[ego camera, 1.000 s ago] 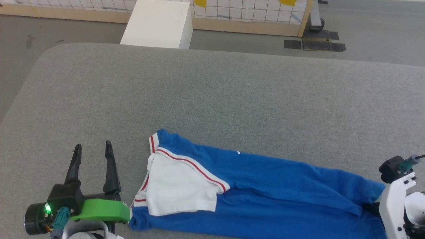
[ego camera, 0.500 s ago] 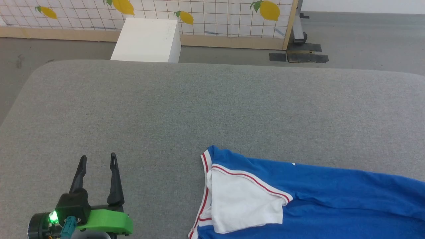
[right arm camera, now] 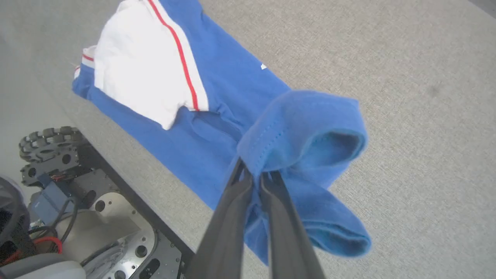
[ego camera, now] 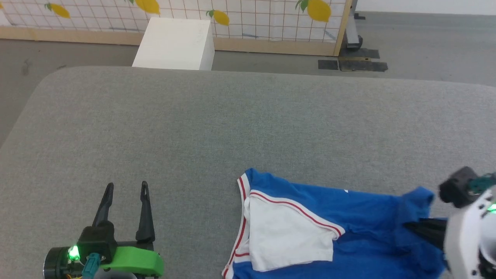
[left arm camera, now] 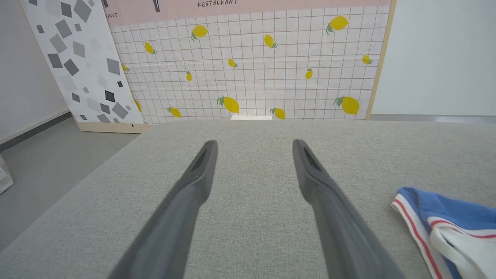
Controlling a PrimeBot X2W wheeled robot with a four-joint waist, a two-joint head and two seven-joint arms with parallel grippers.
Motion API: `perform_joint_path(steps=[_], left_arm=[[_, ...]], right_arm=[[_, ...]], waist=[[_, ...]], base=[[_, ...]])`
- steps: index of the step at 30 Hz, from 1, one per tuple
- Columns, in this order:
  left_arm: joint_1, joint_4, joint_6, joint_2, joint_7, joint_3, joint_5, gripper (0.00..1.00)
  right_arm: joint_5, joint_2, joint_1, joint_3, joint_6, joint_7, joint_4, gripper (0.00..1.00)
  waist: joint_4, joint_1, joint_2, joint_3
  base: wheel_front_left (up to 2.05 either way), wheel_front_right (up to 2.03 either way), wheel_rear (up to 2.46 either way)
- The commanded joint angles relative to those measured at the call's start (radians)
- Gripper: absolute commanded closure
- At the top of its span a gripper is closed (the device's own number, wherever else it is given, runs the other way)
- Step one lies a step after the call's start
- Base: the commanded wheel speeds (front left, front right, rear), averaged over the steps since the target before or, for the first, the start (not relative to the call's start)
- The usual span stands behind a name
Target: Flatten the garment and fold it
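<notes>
The garment [ego camera: 348, 217], a royal-blue T-shirt folded into a long strip, lies on the near part of the grey table [ego camera: 232, 116]. Its white, red-striped sleeve [ego camera: 286, 232] is on top at the left end. My right gripper [ego camera: 410, 225] is shut on the garment's blue right end. In the right wrist view that end [right arm camera: 306, 128] hangs lifted and bunched over the right gripper [right arm camera: 255, 174]. My left gripper [ego camera: 127, 185] stands open over bare table to the left of the garment, apart from it. The left gripper [left arm camera: 254, 142] holds nothing, with the garment's collar end [left arm camera: 445, 217] at its right.
A white box [ego camera: 174, 42] stands on the floor past the table's far edge, before a lemon-patterned panel [ego camera: 252, 15]. The robot's base and a wheel [right arm camera: 46, 147] sit below the table's near edge. The far half of the table is bare.
The camera has shifted. My right gripper has lifted the garment's right end and carried it left toward the sleeve, so the strip is shorter and bunched. The left gripper stays open.
</notes>
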Motion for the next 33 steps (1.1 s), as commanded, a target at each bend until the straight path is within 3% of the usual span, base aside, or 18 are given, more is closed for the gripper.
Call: perform_joint_path(steps=[1,8,13,19,27,33], left_arm=[[-0.009,0.001,-0.006,-0.005,-0.004,-0.005,-0.002,0.0],[-0.05,0.007,-0.001,-0.005,-0.004,-0.014,-0.014,0.0],[-0.076,0.005,0.005,-0.006,-0.004,-0.033,-0.025,0.0],[-0.102,0.01,0.018,-0.006,-0.004,-0.056,-0.043,0.0],[-0.124,0.017,0.032,-0.006,-0.004,-0.072,-0.058,0.0],[-0.113,0.021,0.036,-0.006,-0.004,-0.056,-0.053,0.0]], right_arm=[[-0.002,0.025,-0.045,0.029,-0.002,0.017,-0.034,1.0],[-0.054,0.126,-0.304,0.262,-0.002,0.087,-0.053,1.0],[-0.086,0.251,-0.514,0.454,-0.002,0.088,0.093,1.0],[-0.07,0.392,-0.656,0.623,-0.002,0.032,0.323,1.0],[-0.046,0.477,-0.712,0.802,-0.002,-0.033,0.595,1.0],[-0.031,0.497,-0.742,0.839,-0.002,-0.149,0.632,0.99]], waist=[[0.015,0.0,0.0,0.019],[0.047,0.0,0.0,0.063],[0.068,0.0,0.0,0.097],[0.098,0.0,0.0,0.132],[0.121,0.0,0.0,0.156],[0.095,0.0,0.0,0.129]], base=[[0.0,0.0,0.0],[0.0,0.0,0.0],[0.0,0.0,0.0],[0.0,0.0,0.0],[0.0,0.0,0.0],[0.0,0.0,0.0]])
